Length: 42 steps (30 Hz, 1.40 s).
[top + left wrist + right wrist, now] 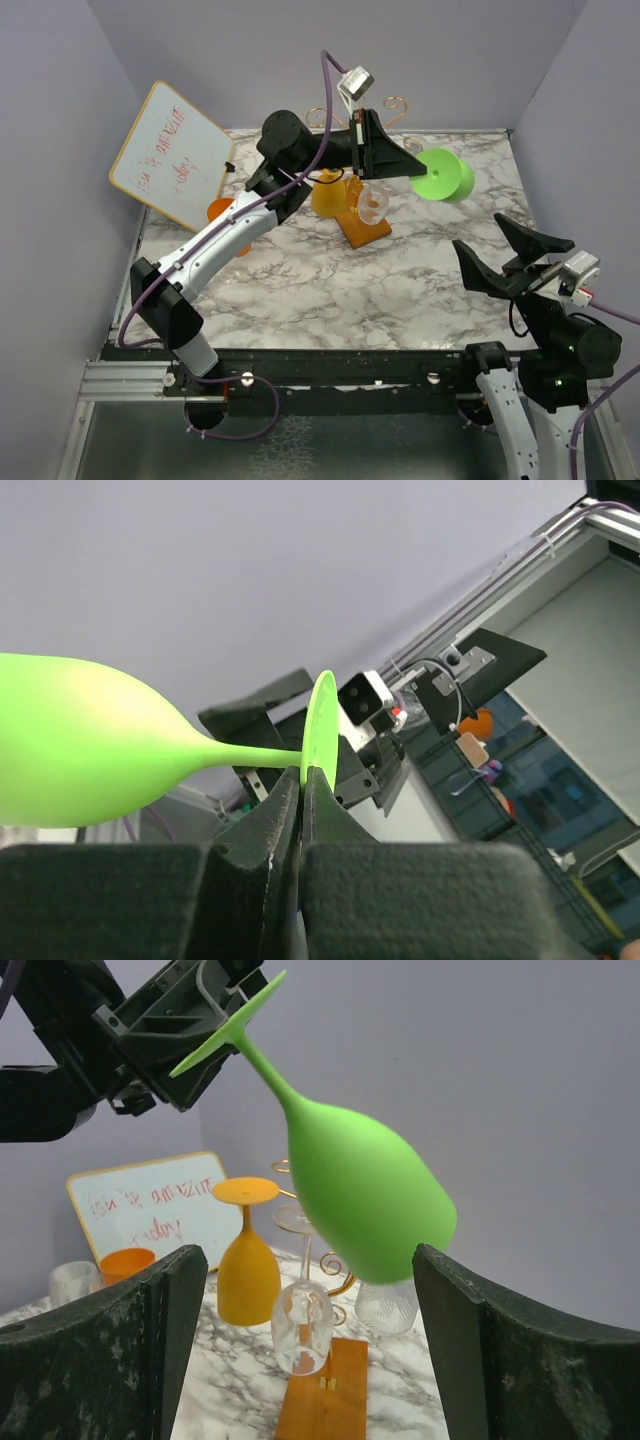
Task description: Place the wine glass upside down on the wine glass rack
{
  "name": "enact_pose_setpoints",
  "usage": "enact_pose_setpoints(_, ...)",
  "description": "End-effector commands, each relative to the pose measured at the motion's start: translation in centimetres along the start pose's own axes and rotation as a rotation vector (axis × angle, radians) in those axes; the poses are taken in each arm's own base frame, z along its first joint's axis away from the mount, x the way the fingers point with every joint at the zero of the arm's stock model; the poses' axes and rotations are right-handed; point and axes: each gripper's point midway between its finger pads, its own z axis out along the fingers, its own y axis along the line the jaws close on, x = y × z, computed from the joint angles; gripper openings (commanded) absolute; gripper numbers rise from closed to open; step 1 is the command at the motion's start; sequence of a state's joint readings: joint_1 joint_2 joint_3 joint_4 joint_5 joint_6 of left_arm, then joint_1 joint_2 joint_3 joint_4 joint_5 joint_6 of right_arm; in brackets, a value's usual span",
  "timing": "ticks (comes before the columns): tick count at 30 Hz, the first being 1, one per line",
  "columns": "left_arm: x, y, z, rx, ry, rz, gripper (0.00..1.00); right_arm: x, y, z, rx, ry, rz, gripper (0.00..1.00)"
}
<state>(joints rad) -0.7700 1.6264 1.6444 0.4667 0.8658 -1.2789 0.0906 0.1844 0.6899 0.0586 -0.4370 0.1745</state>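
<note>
My left gripper is shut on the foot disc of a green wine glass. It holds the glass in the air, tilted bowl-down, to the right of the rack and above the table. The glass fills the upper middle of the right wrist view. The wine glass rack has gold wire arms on an orange-brown wooden base. An orange wine glass and a clear wine glass hang upside down on it. My right gripper is open and empty at the near right.
A white board with red writing leans at the back left. An orange cup stands in front of it, with a clear tumbler nearby. A clear ribbed glass stands behind the rack. Purple walls close in three sides.
</note>
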Motion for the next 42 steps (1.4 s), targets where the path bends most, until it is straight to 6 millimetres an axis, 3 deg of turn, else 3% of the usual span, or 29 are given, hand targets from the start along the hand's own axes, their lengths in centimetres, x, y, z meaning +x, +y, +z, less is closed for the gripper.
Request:
enact_pose_setpoints(1,-2.5,-3.4,-0.3,0.081,0.008,0.165,0.0,-2.3,0.2,-0.5,0.022,-0.049,-0.004,0.88)
enact_pose_setpoints(7,-6.3,-3.3,-2.2,0.042,-0.074,0.227,0.0,-3.0,0.3,-0.7,0.022,-0.061,-0.015,0.89)
enact_pose_setpoints(13,-10.6,-2.6,-6.0,-0.059,-0.229,0.284,0.0,-2.2,0.2,-0.7,0.03,-0.045,0.001,0.88)
enact_pose_setpoints(19,-15.1,-1.2,-12.1,-0.212,-0.423,0.317,0.0,-1.8,0.0,-0.5,0.035,-0.037,0.011,0.88)
enact_pose_setpoints(26,-18.3,0.0,-20.9,-0.405,-0.624,0.329,0.0,-1.1,-0.2,-0.3,0.034,-0.019,0.023,0.88)
enact_pose_setpoints(30,-18.9,1.7,-26.4,-0.538,-0.74,0.259,0.0,-0.8,-0.4,-0.2,0.039,-0.009,0.026,0.89)
enact_pose_setpoints(32,-18.5,3.6,-27.8,-0.589,-0.766,0.195,0.0,-0.6,-0.5,-0.1,0.046,-0.008,0.03,0.88)
enact_pose_setpoints(37,-16.6,8.2,-29.6,-0.649,-0.778,0.055,0.0,0.1,-0.9,0.1,0.057,0.003,0.045,0.88)
enact_pose_setpoints(40,-15.8,9.7,-30.1,-0.66,-0.784,-0.003,0.0,0.5,-1.2,0.2,0.069,0.012,0.056,0.88)
enact_pose_setpoints(42,-15.1,10.3,-29.4,-0.66,-0.765,-0.02,0.0,0.8,-1.4,0.3,0.08,0.018,0.066,0.89)
